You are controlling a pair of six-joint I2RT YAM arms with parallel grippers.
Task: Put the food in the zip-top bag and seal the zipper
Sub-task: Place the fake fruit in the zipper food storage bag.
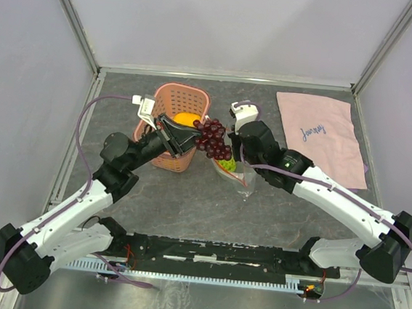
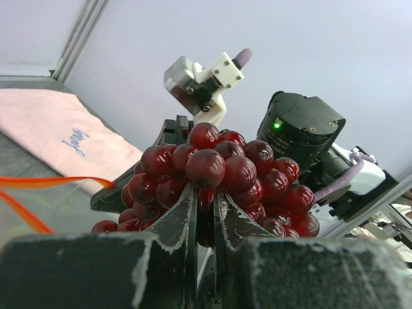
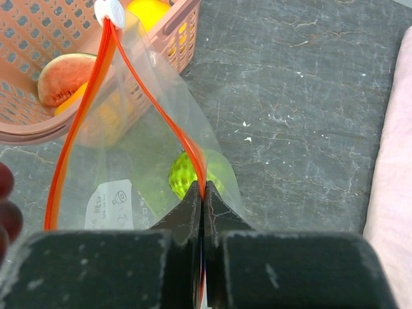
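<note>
**Dark red grape bunch, carried at the mouth of the zip-top bag**

Top view.
- The left gripper has its jaws nearly closed on the grape bunch, which juts past the fingertips toward the right gripper.
- The clear bag hangs under the right gripper, just beside and below the bunch.
- The pink basket sits beneath the left wrist, with an orange fruit inside.
- The pink cloth lies well apart, beyond the right arm.

Left wrist view.
- The fingers clamp the bunch low at its core, and berries bulge above and to both sides of the tips.
- The zipper shows left of the fingers, parted into two strips.

Right wrist view.
- The right gripper's jaws are fully closed, pinching one zipper strip partway along, and the bag's mouth gapes ahead of the tips.
- A green round piece is already in the bag, just ahead of the tips.
- A red-white slice and a yellow fruit lie in the basket beyond the bag.

Handling, as judged.
- The bunch looks light, knobbly and prone to swing, so it is best gripped at the centre.
- The bag looks thin, limp and slippery, so it is best held by the firmer zipper strip.
</note>
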